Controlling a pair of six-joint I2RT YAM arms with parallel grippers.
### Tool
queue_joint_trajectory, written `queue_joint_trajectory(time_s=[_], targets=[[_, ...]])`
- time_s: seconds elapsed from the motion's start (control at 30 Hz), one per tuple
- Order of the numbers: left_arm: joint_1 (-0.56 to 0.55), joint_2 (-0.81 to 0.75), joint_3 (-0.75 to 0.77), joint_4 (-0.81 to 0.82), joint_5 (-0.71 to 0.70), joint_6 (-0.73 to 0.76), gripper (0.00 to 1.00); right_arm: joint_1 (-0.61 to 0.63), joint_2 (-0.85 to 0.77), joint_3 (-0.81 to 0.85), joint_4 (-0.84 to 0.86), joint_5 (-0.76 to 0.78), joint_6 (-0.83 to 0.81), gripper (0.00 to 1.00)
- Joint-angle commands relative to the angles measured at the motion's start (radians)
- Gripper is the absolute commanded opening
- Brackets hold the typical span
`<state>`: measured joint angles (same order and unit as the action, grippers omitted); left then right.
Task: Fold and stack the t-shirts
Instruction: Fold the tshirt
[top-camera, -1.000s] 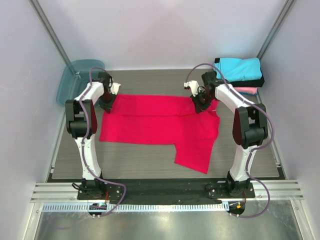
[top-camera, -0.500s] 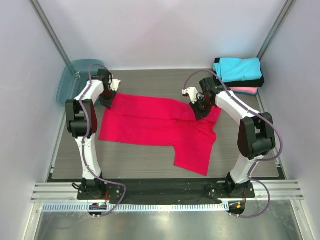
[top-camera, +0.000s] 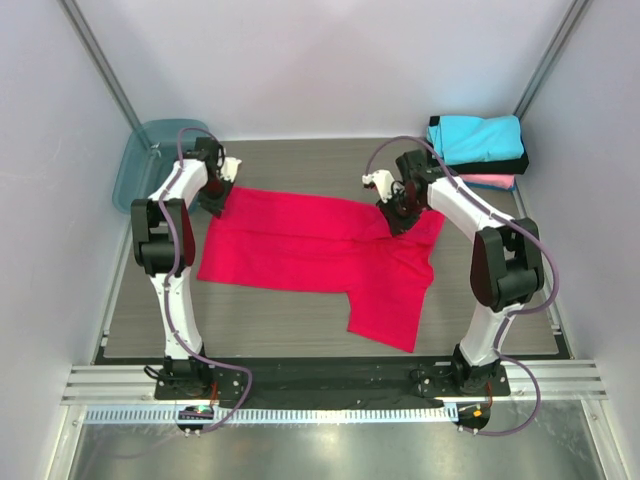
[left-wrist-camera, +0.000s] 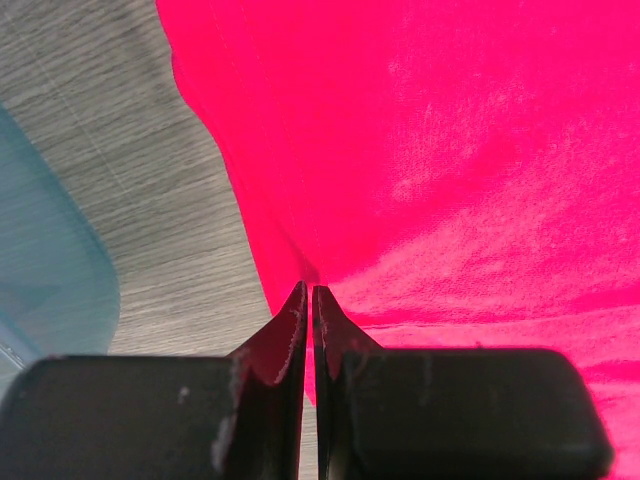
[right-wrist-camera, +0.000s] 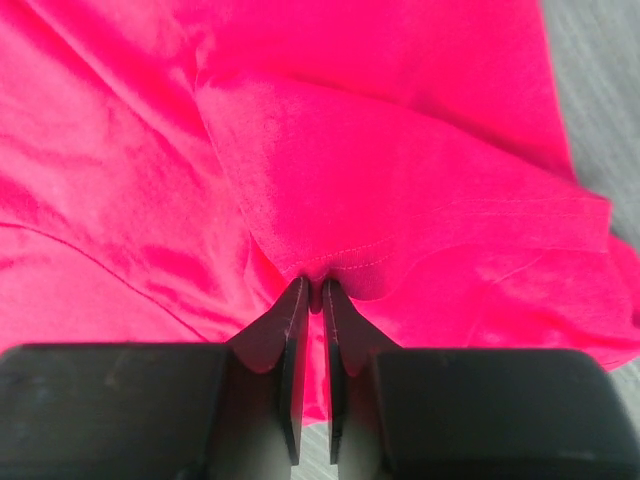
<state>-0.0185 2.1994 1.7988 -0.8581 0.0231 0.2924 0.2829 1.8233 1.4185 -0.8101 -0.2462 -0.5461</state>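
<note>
- Red t-shirt (top-camera: 310, 250): lies spread flat across the middle of the table (top-camera: 250, 325), its long side running left to right. One panel reaches toward the near edge on the right.
- Left gripper (top-camera: 213, 204): sits at the shirt's far-left corner. The left wrist view shows its fingers (left-wrist-camera: 290, 320) pressed together on a pinch of the red edge, with bare table just beside the cloth.
- Right gripper (top-camera: 398, 222): sits at the shirt's far-right part. The right wrist view shows its fingers (right-wrist-camera: 292, 320) clamped on a raised fold of red cloth just below a stitched hem.
- Folded stack: the cyan t-shirt (top-camera: 478, 137) lies on top, the black t-shirt (top-camera: 515, 163) under it, and the pink t-shirt (top-camera: 492, 181) shows at the near side. The stack sits at the table's far-right corner, apart from the red cloth.
- Teal bin (top-camera: 150, 160): stands at the far-left corner, near the left gripper.
</note>
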Motion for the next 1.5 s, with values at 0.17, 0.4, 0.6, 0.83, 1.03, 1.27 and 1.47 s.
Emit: queue_joint_trajectory(time_s=[0.17, 0.4, 0.6, 0.83, 1.03, 1.27, 1.47], targets=[[-0.003, 0.006, 0.031, -0.007, 0.020, -0.001, 0.05, -0.001, -0.001, 0.086, 0.000, 0.004, 0.023, 0.01], [-0.003, 0.000, 0.033, -0.007, 0.021, 0.005, 0.05, 0.015, -0.082, 0.080, -0.110, -0.067, 0.078, 0.01], [-0.001, -0.001, 0.037, -0.007, 0.028, 0.005, 0.05, 0.104, -0.183, -0.038, -0.127, -0.093, 0.164, 0.01], [-0.001, -0.006, 0.030, -0.007, 0.035, 0.004, 0.05, 0.147, -0.214, -0.090, -0.120, -0.100, 0.227, 0.01], [0.000, 0.010, 0.051, -0.006, 0.044, -0.002, 0.05, 0.167, -0.179, 0.006, -0.120, -0.101, 0.256, 0.01], [0.000, 0.025, 0.077, -0.013, 0.052, -0.003, 0.05, 0.174, -0.145, 0.086, -0.152, -0.071, 0.224, 0.01], [0.000, 0.036, 0.068, -0.019, 0.069, -0.001, 0.06, 0.185, -0.059, 0.227, -0.273, -0.047, 0.235, 0.01]])
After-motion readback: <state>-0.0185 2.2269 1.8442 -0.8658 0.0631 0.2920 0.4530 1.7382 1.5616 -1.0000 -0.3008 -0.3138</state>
